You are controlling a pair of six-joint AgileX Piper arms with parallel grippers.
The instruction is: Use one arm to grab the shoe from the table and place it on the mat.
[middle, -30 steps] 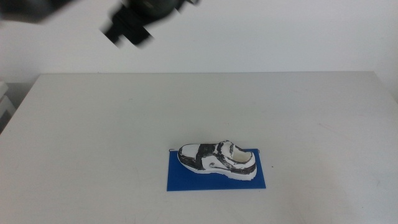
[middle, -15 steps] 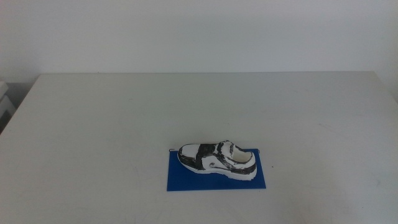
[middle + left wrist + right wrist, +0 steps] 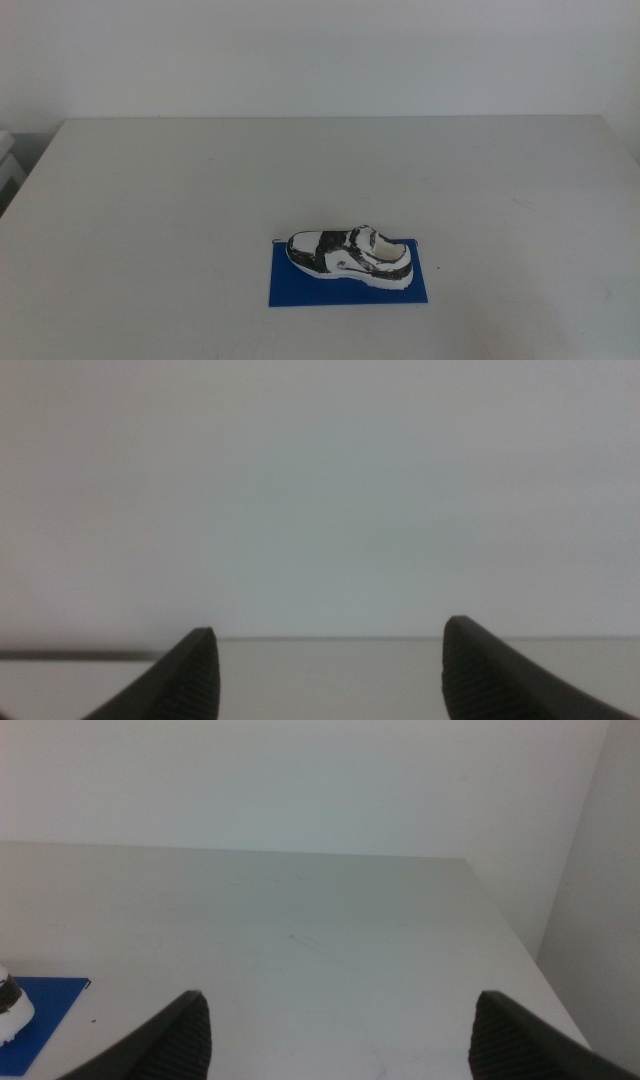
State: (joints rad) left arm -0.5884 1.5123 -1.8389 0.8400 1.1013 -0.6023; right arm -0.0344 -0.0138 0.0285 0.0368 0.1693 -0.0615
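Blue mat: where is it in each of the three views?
Middle view: the mat lies low, just right of centre, under the shoe.
Left wrist view: not in it.
Right wrist view: one corner at the left edge.
Shared landmark: the table, in all three.

The shoe point(image 3: 350, 258) is white with black patches, a thick white sole and a pale lining. Under it the mat point(image 3: 300, 290) is one solid deep blue, with no pattern; its corner point(image 3: 40, 1010) shows the same blue in the right wrist view. The table point(image 3: 200, 190) is plain off-white to light grey. Beyond it, at 12 o'clock, the wall point(image 3: 320, 50) is plain white. Both pairs of jaws are dark with fine ribbed faces.
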